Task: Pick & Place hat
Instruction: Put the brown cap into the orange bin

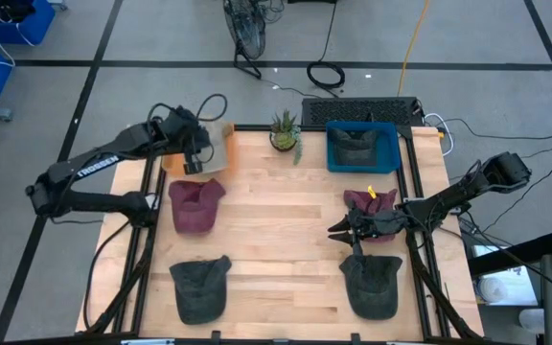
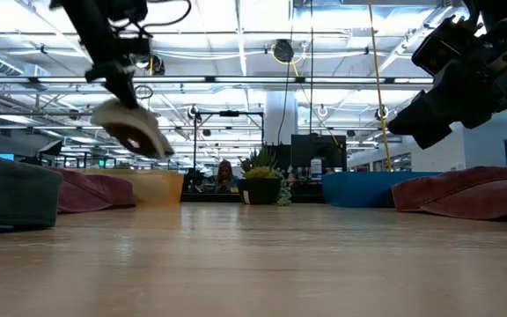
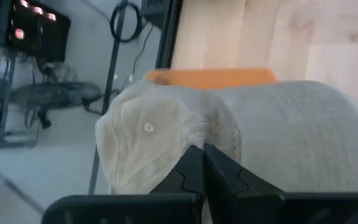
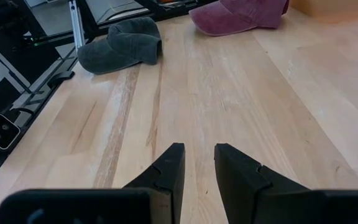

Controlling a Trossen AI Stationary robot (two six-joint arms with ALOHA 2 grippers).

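A beige hat [image 1: 220,134] hangs over the orange bin [image 1: 174,159] at the table's far left corner, with my left gripper [image 1: 202,158] shut on it. In the low view the beige hat [image 2: 135,130] dangles above the orange bin [image 2: 152,187]. My right gripper [image 4: 197,168] stands open over bare wood at the right, with nothing between its fingers, beside a maroon hat [image 1: 370,204]. A second maroon hat [image 1: 196,205] and two dark grey hats [image 1: 199,287] [image 1: 370,286] lie flat on the table. My left gripper pinches a fold of the beige hat's crown cloth [image 3: 197,138] between its two shut fingers, near the top button [image 3: 148,127]. The fingers slant down from above. The hat hangs tilted below them [image 2: 139,136], clear of the table and above the orange bin's rim [image 3: 210,76].
A blue bin [image 1: 360,146] with a dark hat inside stands at the far right. A small potted plant [image 1: 286,132] sits at the far middle. Dark frame rails [image 1: 140,249] run along both table sides. Bare wood lies in the table's middle [image 1: 281,230].
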